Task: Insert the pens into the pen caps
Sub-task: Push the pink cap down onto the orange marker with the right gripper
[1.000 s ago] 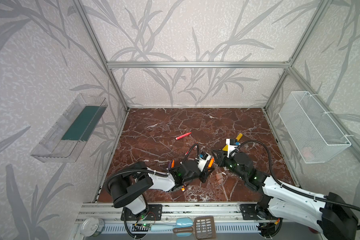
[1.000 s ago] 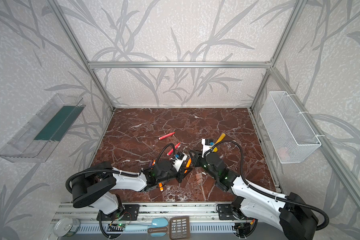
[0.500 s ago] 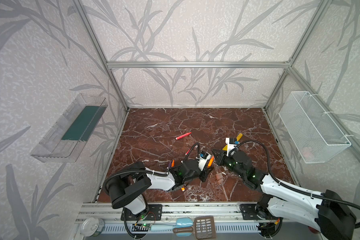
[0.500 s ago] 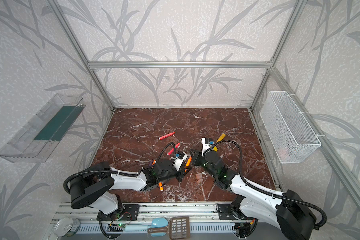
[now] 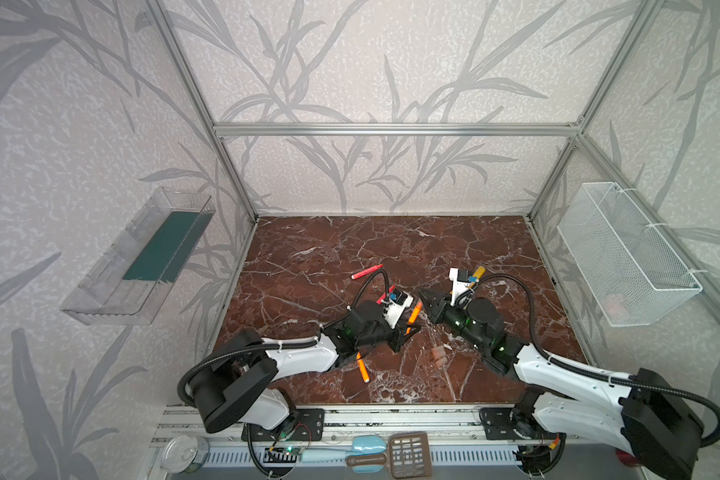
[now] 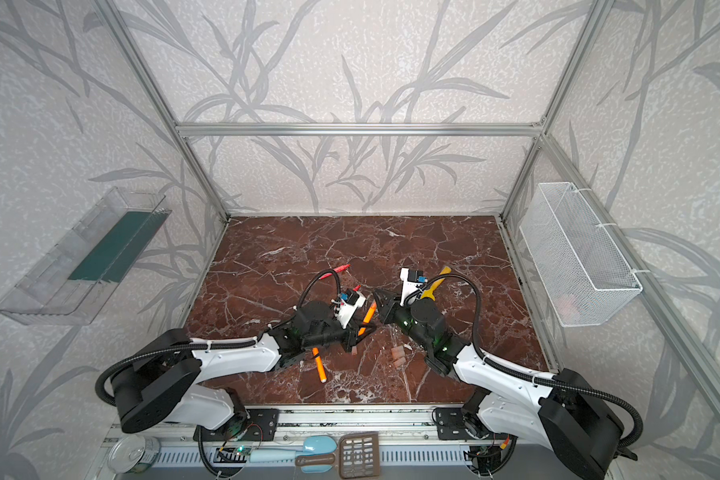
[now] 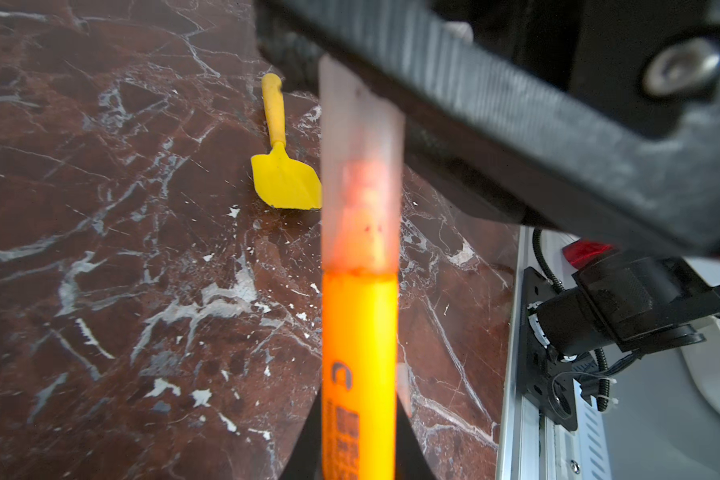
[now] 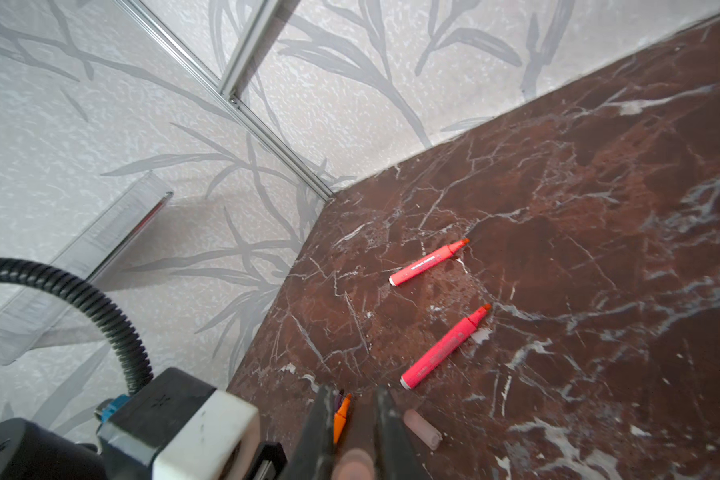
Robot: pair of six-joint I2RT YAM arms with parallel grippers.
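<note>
Covering most of the floor of the cell, the brown marble tabletop (image 5: pixel 350 245) carries the pens and loose caps. The left arm (image 5: pixel 300 357) and the right arm (image 5: pixel 558 370) reach over it toward the middle, and their tips almost meet there. A white wire basket (image 5: pixel 628 257) hangs on the right wall and a clear plastic tray (image 5: pixel 138 257) on the left wall. A yellow spatula (image 7: pixel 283 178) lies flat on the tabletop beyond the right arm, partly hidden by it in both top views.

The left jaws are closed on an orange pen (image 5: pixel 414 312), which slants up toward the right arm. In the left wrist view a pale pen cap (image 7: pixel 360 166) sits over the tip of this pen, down to the orange barrel. The right jaws are narrow and pinch the far end of this cap.

One red-pink pen (image 8: pixel 429 262) and a second red-pink pen (image 8: pixel 445 347) lie uncapped on the tabletop, near each other but apart. Another orange pen (image 5: pixel 362 368) lies partly under the left arm. Some loose caps (image 5: pixel 437 353) lie near the right arm; I cannot count them surely.
</note>
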